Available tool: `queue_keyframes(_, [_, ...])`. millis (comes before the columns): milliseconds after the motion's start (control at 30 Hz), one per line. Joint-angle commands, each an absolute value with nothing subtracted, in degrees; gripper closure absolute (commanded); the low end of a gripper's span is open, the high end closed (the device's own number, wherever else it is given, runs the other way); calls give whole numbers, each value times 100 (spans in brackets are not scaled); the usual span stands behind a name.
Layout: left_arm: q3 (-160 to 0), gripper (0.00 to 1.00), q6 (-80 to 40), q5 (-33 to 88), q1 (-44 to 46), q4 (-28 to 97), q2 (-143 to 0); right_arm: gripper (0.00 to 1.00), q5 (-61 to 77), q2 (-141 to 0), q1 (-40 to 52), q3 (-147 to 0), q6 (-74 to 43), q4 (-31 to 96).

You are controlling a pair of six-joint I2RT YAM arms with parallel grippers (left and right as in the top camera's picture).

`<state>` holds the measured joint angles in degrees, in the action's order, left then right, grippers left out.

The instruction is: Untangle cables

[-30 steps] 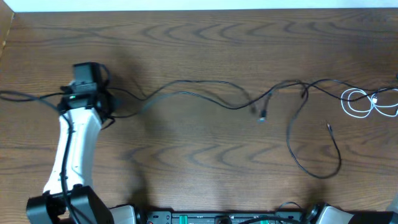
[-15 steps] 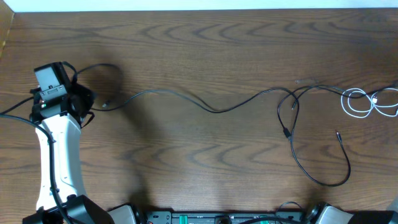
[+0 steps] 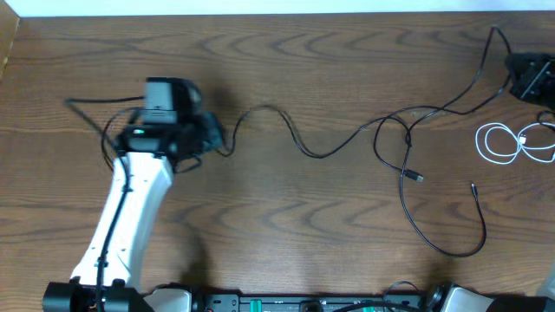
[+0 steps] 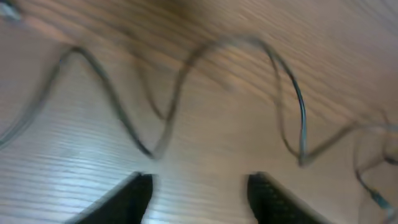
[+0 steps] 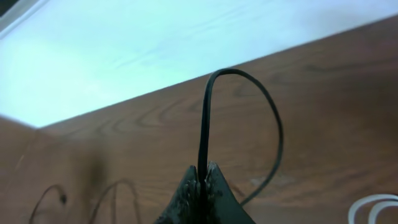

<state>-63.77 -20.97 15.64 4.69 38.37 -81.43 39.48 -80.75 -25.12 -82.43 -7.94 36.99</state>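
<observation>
the left tool (image 4: 200, 182) hung open over the left half of the bench (image 3: 286, 225), its two dark fingers (image 4: 134, 198) spread wide with nothing between them. just past the fingers a black cable (image 3: 299, 147) lay in loose waves on the wood, running from beside the left tool toward the right edge; the left wrist view was blurred. right of the middle of the bench the black strands crossed in a small loop (image 3: 392, 139), and which strand passed over which could not be told there. a small plug (image 3: 417, 177) lay just below that loop, on the side of the near edge. a second black cable (image 3: 447, 249) curved down toward the near edge and back up to a free end (image 3: 473, 185). from the loop the black cable ran up to the far right corner, where the right tool (image 5: 203, 180) was clamped on it, the cord pinched between the closed fingertips and arching above them. a white cable (image 3: 503, 143) lay coiled at the right edge, nearer the near edge than the right tool and apart from the black strands.
</observation>
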Motion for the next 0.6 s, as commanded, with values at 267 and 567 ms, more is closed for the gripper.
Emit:
queue_keyframes(267, [-6473, 15, -2121, 1649, 1863, 3802, -8794, 99, 3999, -8027, -2202, -8278, -548, 3734])
queue_keyframes(567, [-6473, 15, -3610, 1883, 2720, 2300, -9957, 99, 3903, -8038, -2202, -8278, -548, 3828])
